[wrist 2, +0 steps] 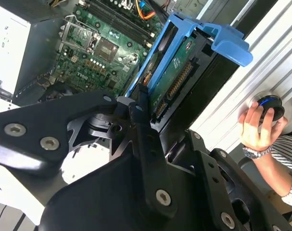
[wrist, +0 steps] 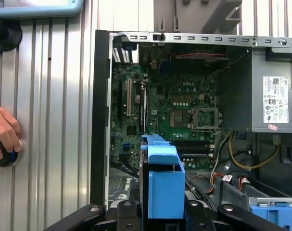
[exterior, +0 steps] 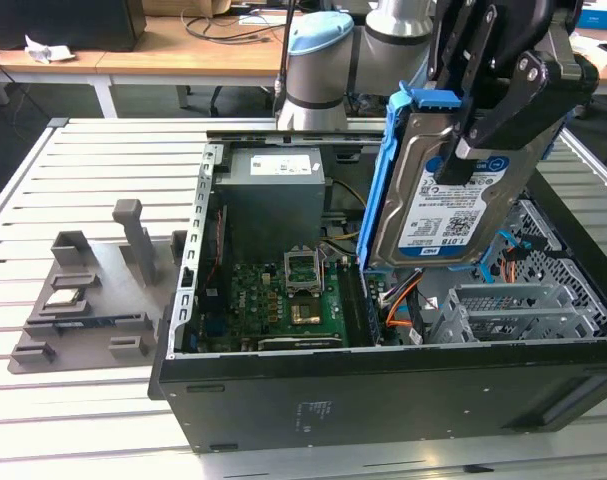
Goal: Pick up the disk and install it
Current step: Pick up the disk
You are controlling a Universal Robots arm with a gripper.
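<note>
The disk (exterior: 451,195), a silver hard drive with a white-and-blue label in a blue carrier frame (exterior: 385,170), hangs upright above the open computer case (exterior: 383,395). My gripper (exterior: 461,150) is shut on it, one black finger pressed on the labelled face. In the second wrist view the disk (wrist 2: 177,72) shows edge-on, green circuit side out, clamped by the gripper (wrist 2: 150,115). The carrier's blue end (wrist: 162,185) rises between the fingers (wrist: 121,211) in the first wrist view, over the motherboard (wrist: 184,115).
Inside the case are the grey power supply (exterior: 273,190), motherboard (exterior: 293,295) and a metal drive cage (exterior: 513,310) with orange cables nearby. A grey fixture (exterior: 93,300) holding a small chip lies at the exterior view's left. A person's hand (wrist 2: 259,125) rests on a round knob.
</note>
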